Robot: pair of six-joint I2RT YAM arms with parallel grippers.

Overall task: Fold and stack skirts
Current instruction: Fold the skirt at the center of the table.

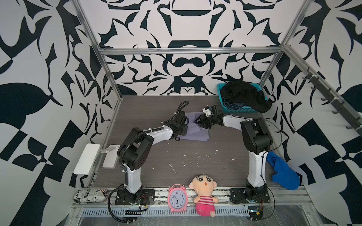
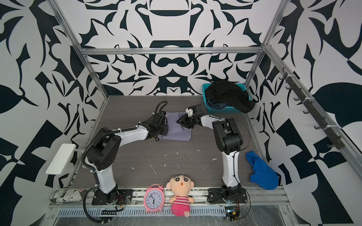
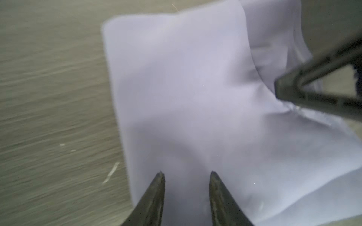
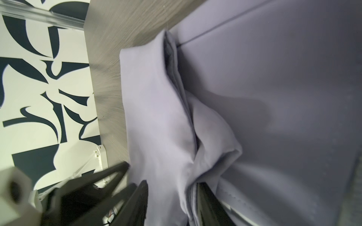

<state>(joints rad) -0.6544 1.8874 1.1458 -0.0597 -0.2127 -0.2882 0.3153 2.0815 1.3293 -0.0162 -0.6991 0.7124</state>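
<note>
The lavender skirt (image 1: 195,135) lies on the grey table (image 1: 195,158), a little behind its middle, partly folded, with the two arms coming to it from both sides. In both top views its near part lies flat and its far part (image 2: 176,115) has a loose fold standing up. The right gripper (image 4: 172,187) is at this fold. In the right wrist view its jaws are partly apart, and the edge of the fold is by one finger, but nothing is pinched between them yet. In the left wrist view the cloth also puckers toward the tip of this gripper (image 3: 290,94). The left gripper (image 3: 186,174) is over the left side of the same skirt. Its two fingertips are clearly apart, with the cloth under them and nothing pinched between them. This view is blurred, so I cannot tell if the tips touch the cloth. The black skirt (image 1: 244,94) is in the teal basket (image 1: 235,111) at the far right corner of the table, heaped up and hanging over the basket's right rim. Under it a bit of the denim skirt (image 1: 234,105) shows inside the basket. A bright blue cloth (image 1: 282,174) lies at the right edge of the table, beside the base of the right arm. On the front rail stand a pink alarm clock (image 1: 177,198) and a plush doll (image 1: 203,193), close beside each other.
</note>
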